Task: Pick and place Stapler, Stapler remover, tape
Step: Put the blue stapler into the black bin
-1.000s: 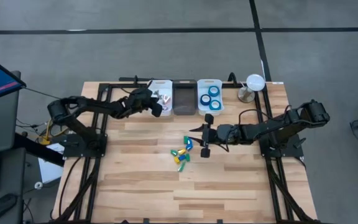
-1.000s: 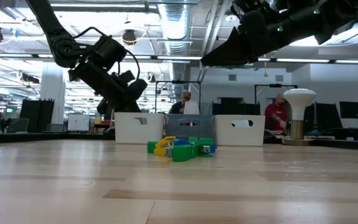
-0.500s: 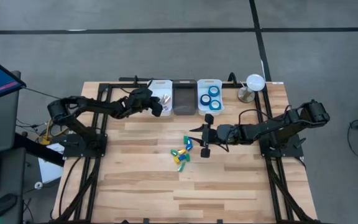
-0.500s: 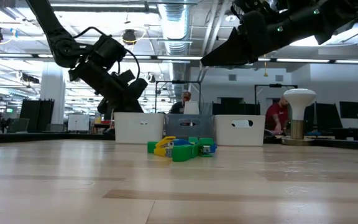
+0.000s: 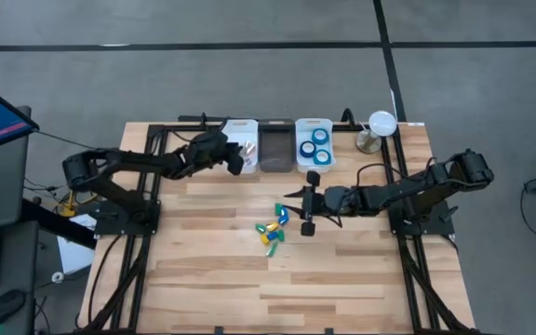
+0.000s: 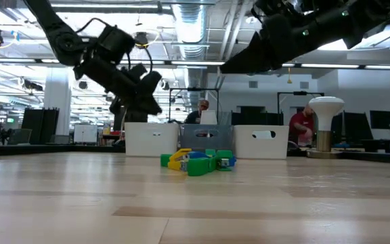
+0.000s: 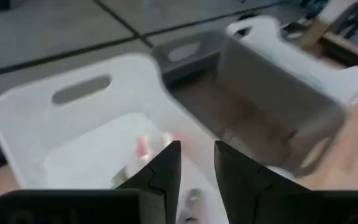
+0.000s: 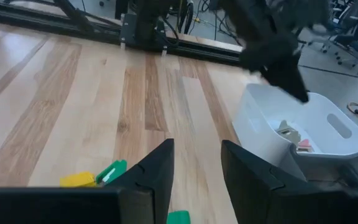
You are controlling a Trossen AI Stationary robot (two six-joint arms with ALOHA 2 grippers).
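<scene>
Since a second ago, the left gripper [image 6: 147,95] has risen above the white plastic bin [image 5: 241,144] at the far edge of the light wooden slatted table [image 5: 249,279], its fingers [image 7: 166,168] now parted and empty. Broad bare planks lie nearer the camera. A grey bin [image 5: 276,145] sits beside it, then another white bin [image 5: 302,126] holding three bright blue tape rolls with pale cores [image 5: 318,143]. The right gripper [image 5: 308,201] hovers part-open and empty by small green, yellow and blue blocky pieces [image 5: 272,230].
</scene>
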